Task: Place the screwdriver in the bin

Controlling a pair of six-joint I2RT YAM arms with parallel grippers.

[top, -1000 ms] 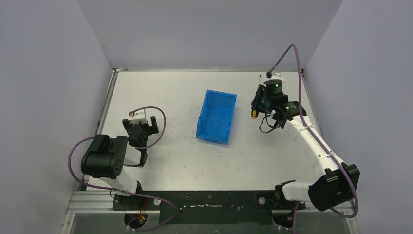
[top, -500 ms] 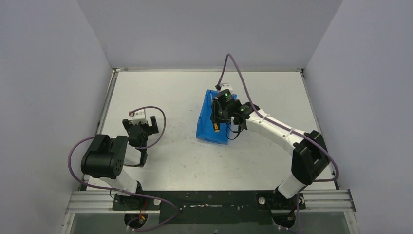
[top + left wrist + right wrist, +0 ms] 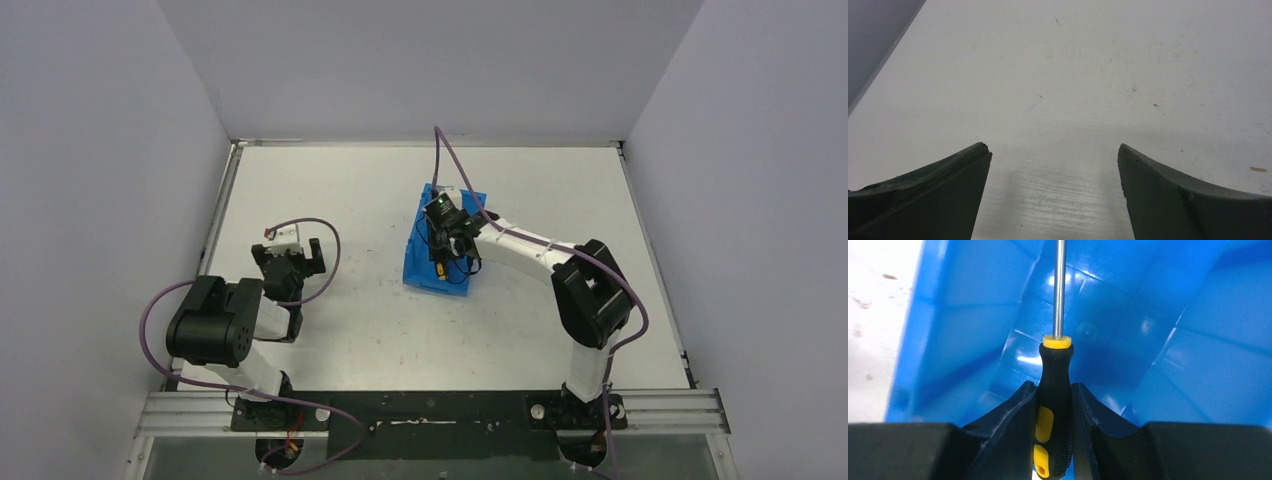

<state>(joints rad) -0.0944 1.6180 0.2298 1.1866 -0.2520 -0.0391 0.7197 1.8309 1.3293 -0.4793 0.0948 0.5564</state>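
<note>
The blue bin stands mid-table; its inside walls fill the right wrist view. My right gripper hangs over the bin's inside, shut on the screwdriver. In the right wrist view the gripper clamps the black-and-yellow handle, and the thin metal shaft points away into the bin. My left gripper rests low over the table at the left, open and empty; in its wrist view only bare tabletop shows between the two fingers.
Grey walls close the table on the left, back and right. The right arm stretches from its base to the bin. A purple cable loops above the bin. A metal rail runs along the near edge.
My right arm has swung left from the far right of the table to above the bin, carrying the screwdriver. The left arm has not moved.
</note>
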